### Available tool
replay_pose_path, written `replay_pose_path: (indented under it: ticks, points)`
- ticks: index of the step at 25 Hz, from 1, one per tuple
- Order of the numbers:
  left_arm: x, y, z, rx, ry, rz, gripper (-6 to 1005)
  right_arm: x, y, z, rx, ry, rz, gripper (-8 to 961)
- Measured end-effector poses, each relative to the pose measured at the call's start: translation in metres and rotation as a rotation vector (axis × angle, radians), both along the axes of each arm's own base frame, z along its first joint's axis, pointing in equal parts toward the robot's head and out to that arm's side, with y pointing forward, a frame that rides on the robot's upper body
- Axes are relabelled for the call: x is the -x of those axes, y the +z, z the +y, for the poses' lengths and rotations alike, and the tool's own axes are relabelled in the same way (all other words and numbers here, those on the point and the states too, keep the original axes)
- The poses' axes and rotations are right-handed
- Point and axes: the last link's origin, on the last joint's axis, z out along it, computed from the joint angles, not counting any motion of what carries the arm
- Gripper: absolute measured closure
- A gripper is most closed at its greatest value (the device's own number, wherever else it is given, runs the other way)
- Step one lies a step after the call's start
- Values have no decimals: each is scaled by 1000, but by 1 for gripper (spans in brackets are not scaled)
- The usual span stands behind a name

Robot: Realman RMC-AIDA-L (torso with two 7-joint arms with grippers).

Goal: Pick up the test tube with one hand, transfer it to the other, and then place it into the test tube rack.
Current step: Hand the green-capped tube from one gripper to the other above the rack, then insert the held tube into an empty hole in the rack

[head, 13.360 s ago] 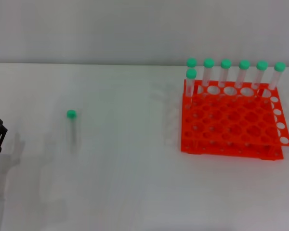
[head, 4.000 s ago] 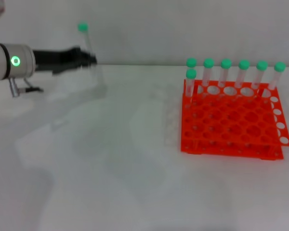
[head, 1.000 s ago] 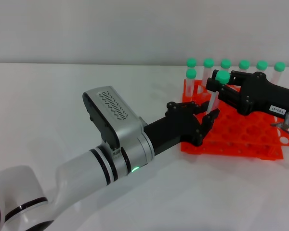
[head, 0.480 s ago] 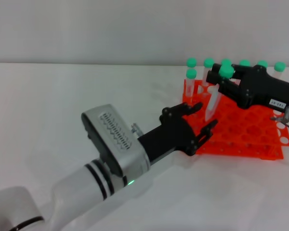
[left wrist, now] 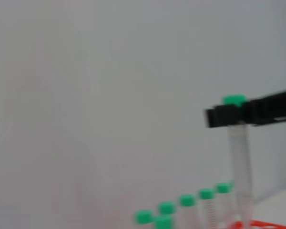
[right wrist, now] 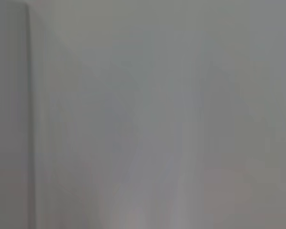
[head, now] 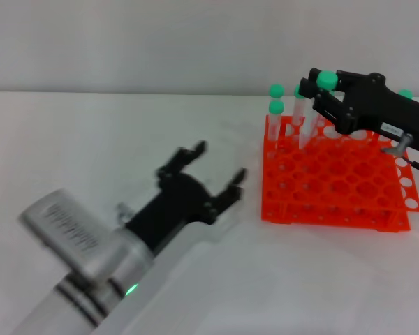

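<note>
With the handover done, the right pincer [head: 313, 88] is gripping the tube [head: 309, 115] just under its cap above the rack's [head: 335, 181] twelve-o'clock rows, insertion remaining, while the left pincer [head: 213, 164], fingers spread and empty, is hanging over the desk [head: 91, 153] at the rack's nine o'clock.

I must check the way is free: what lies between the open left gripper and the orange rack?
Only bare white table separates the left gripper from the test tube rack, as the head view shows.
</note>
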Motion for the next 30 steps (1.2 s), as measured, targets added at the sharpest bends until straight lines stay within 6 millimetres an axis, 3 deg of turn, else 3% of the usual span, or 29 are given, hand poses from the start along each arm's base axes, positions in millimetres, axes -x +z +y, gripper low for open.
replay_pose_path:
  ticks: [1, 3, 10, 19, 30]
  points:
    - [13, 8, -11, -41, 42, -32, 282, 1, -2, 2, -16, -9, -11, 748]
    - [20, 12, -17, -62, 63, -49, 200, 3, -10, 7, -62, -29, -43, 748]
    - [63, 32, -49, -174, 233, -108, 197, 7, -22, 21, -145, -83, -96, 748]
    - [72, 40, -57, -218, 276, -151, 197, 15, -32, 42, -169, -143, -119, 748]
    - [69, 43, -51, -230, 271, -162, 197, 10, -45, 41, -167, -188, -153, 749]
